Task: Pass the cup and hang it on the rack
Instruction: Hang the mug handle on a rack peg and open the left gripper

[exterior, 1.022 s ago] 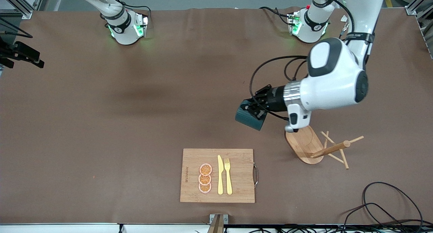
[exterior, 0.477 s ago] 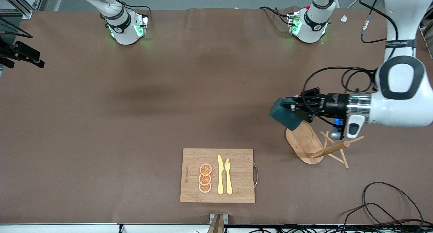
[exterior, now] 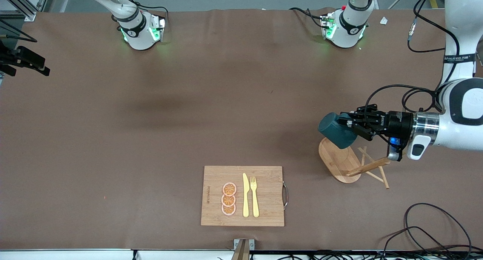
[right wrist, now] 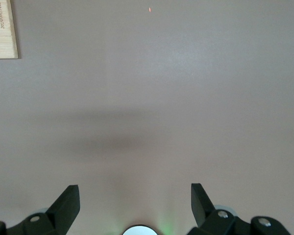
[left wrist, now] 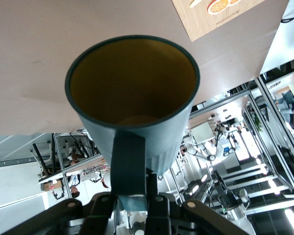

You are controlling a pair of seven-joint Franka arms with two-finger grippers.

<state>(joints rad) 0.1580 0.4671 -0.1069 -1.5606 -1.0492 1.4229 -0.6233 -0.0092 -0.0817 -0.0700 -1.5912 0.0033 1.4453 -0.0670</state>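
Cup held sideways in the air above the standing rack

The cup [exterior: 337,133], dark teal outside and yellowish-tan inside [left wrist: 132,81], hangs off the desk [exterior: 151,120], lying on its side over the oval base of the rack [exterior: 338,160]. The left hand [exterior: 353,125] is clamped tight on the cup's small handle [left wrist: 129,161], reaching in level from the left arm's end of the desk. The rack stands upright, its base flat on the desk and its post and thin pegs [exterior: 371,167] rising above it. Nearer the front camera and toward the middle sits a wooden cutting board [exterior: 264,211] carrying three orange slices [exterior: 228,199], a yellow knife [exterior: 245,196] and a fork [exterior: 254,196]. The right hand [right wrist: 135,200] waits up over bare desk, fingers spread wide and holding nothing.
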